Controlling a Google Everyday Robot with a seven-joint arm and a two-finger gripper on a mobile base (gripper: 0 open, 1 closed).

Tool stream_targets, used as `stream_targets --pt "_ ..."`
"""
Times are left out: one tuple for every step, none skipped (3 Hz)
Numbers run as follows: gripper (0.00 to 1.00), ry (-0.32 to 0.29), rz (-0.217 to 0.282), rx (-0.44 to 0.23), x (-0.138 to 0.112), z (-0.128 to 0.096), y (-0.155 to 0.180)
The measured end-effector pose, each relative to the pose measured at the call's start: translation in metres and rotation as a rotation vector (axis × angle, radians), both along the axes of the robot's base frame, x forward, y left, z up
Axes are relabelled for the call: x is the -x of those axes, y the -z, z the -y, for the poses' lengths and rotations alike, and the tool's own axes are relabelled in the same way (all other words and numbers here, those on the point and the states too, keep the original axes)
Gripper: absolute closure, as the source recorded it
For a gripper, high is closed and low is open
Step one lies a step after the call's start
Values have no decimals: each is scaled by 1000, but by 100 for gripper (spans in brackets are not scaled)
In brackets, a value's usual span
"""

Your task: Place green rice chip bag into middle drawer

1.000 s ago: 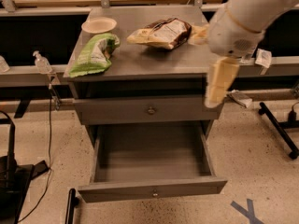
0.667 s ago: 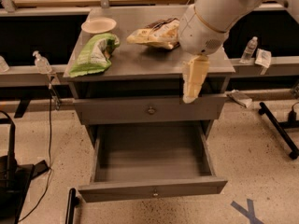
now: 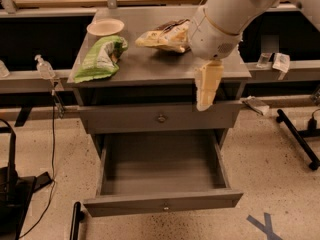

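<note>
The green rice chip bag (image 3: 100, 59) lies crinkled on the left part of the grey cabinet top (image 3: 150, 69), its white label panel facing up. The middle drawer (image 3: 162, 203) is pulled out below, with its deep grey tray (image 3: 160, 164) empty. My gripper (image 3: 207, 90) hangs pointing down over the cabinet's front right edge, in front of the closed upper drawer (image 3: 161, 118). It is well to the right of the green bag and holds nothing that I can see. My white arm (image 3: 225, 19) comes in from the upper right.
A brown-and-yellow bag (image 3: 165, 35) and a white bowl (image 3: 105, 27) sit at the back of the cabinet top. A small clear bottle (image 3: 44, 66) stands on the left ledge. Black stands are on the floor at the left (image 3: 10, 184) and right (image 3: 300, 139).
My arm and gripper have moved left, from beyond the cabinet's right edge to its front right part. The bags and the drawers have not moved.
</note>
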State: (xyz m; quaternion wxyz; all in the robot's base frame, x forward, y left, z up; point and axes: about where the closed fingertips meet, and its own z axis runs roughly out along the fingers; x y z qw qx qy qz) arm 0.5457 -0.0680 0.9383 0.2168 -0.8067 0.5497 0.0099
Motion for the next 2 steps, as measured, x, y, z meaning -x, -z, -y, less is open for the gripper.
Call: stream_targets --pt "0 -129 19 57 -19 -30 15" --pt "0 -340 64 105 -58 -72 33"
